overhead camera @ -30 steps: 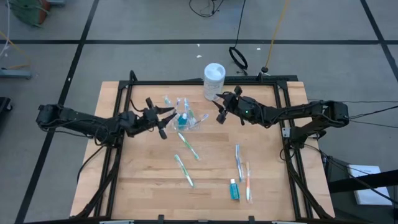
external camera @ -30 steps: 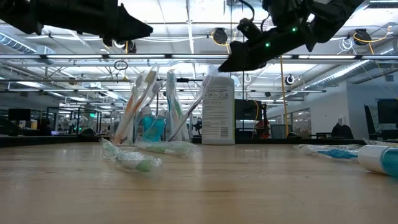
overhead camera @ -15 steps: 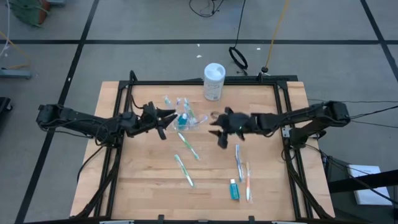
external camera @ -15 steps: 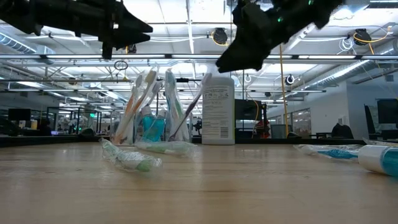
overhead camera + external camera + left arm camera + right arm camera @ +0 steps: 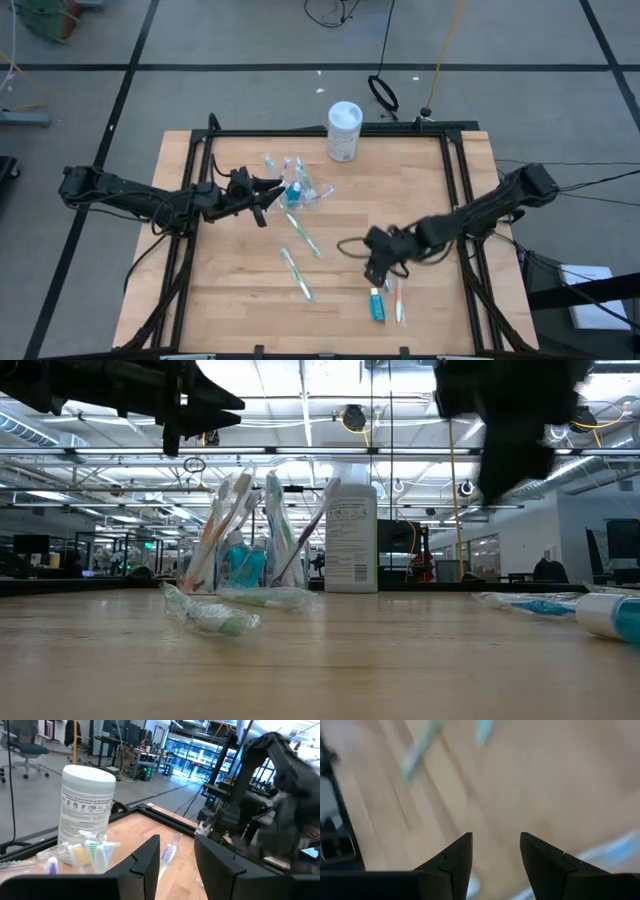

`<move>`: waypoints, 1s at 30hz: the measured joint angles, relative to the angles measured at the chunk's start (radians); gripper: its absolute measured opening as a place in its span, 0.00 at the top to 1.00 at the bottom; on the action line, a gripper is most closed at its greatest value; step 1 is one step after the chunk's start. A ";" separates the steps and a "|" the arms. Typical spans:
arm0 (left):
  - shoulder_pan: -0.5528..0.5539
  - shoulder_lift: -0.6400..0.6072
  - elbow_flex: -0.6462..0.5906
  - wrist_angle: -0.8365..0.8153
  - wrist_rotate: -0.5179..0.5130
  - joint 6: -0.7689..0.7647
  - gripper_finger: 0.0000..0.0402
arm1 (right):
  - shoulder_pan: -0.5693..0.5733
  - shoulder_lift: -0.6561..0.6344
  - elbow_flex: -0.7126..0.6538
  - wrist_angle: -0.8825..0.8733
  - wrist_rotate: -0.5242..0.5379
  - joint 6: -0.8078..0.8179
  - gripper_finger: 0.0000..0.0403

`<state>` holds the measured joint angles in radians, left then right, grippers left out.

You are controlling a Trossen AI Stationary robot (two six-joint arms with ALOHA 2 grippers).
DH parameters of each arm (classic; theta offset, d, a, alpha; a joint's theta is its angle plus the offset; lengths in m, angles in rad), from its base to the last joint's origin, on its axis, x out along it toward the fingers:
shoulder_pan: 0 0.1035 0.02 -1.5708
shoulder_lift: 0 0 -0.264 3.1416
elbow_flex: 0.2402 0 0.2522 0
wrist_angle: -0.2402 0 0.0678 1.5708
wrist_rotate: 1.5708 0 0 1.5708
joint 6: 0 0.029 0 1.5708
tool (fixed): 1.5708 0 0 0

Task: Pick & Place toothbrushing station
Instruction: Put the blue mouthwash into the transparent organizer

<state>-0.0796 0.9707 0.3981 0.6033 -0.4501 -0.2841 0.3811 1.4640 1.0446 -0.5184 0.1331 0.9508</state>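
The clear cup [image 5: 298,190] stands upright on its base at the table's far middle, with several toothbrushes and a teal toothpaste tube upright in it [image 5: 245,545]. Two wrapped toothbrushes [image 5: 303,235] [image 5: 297,275] lie flat on the wood. My left gripper [image 5: 270,195] hovers level just left of the cup, open and empty [image 5: 177,865]. My right gripper [image 5: 375,275] hangs open and empty [image 5: 496,855], tipped downward, above the near right. There a teal toothpaste tube [image 5: 377,305] and an orange toothbrush [image 5: 400,300] lie flat.
A white wipes canister [image 5: 344,130] stands at the far edge behind the cup. A black frame rail [image 5: 465,200] runs along each side of the table. Bare wood [image 5: 230,290] lies at the near left.
My right gripper has swung from beside the canister at the far side toward the table's near right, tipping from level to pointing down and rolling, staying open. My left gripper has rolled about its own axis in place.
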 joint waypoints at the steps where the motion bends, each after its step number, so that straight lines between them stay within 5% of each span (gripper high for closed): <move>1: 0.001 0.000 0.000 0.000 -0.001 0.000 0.68 | 0.017 0.015 -0.021 0.006 -0.023 0.052 0.60; 9: 0.000 0.000 0.000 0.021 -0.003 -0.004 0.68 | 0.051 0.099 -0.144 0.194 -0.161 0.273 0.60; 19: 0.000 0.000 0.000 0.038 -0.004 -0.007 0.68 | 0.153 0.145 -0.180 0.323 -0.157 0.502 0.60; 30: 0.002 0.000 0.000 0.054 -0.004 -0.004 0.68 | 0.171 0.282 -0.176 0.477 -0.157 0.458 0.63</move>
<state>-0.0781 0.9703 0.3981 0.6578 -0.4541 -0.2880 0.5520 1.7464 0.8688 -0.0418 -0.0237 1.4091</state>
